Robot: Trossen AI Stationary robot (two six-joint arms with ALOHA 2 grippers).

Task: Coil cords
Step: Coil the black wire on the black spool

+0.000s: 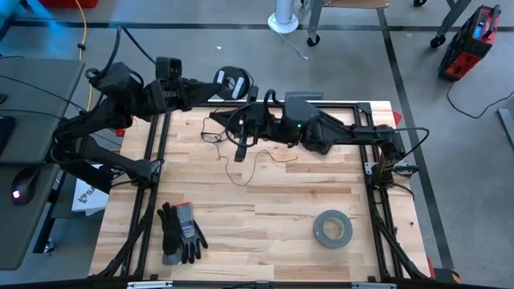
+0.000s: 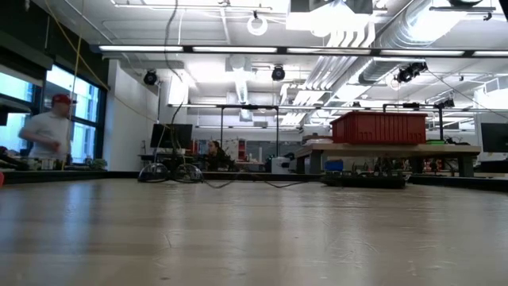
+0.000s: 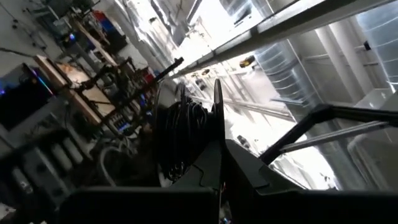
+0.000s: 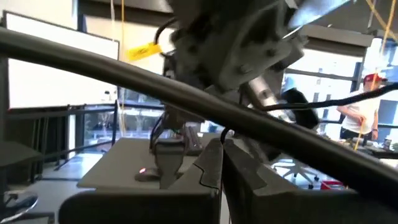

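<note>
The small round black spool [image 1: 231, 83] with dark cord wound on it [image 3: 185, 134] hangs in the air just past the table's far edge. My left gripper [image 3: 221, 158], coming from the table's left [image 1: 210, 87], is shut on it. The thin dark cord [image 1: 239, 164] runs down from there and lies in loose loops on the wooden table [image 1: 281, 201]. My right gripper [image 1: 233, 128] reaches from the right over the far part of the table. It is shut, with a small curl of the cord [image 4: 225, 133] at its fingertips [image 4: 222, 149]. My left gripper pinches the spool's thin flange [image 3: 218, 121] edge-on between its two fingers. The fingers come roughly level from the table's left, tipped a little upward. The spool stands on edge, lifted clear of the table. My right gripper pinches the thin cord [image 4: 226, 134] at its fingertips. The fingers point toward the table's left, slightly upward. The cord's slack loops [image 1: 229, 156] lie on the table below.
A grey tape roll [image 1: 332, 229] lies near the front right and a pair of dark gloves [image 1: 181, 233] near the front left. A black cable crosses the right wrist view. A yellow cable [image 1: 80, 32] hangs beyond the far left. People stand in the room behind.
</note>
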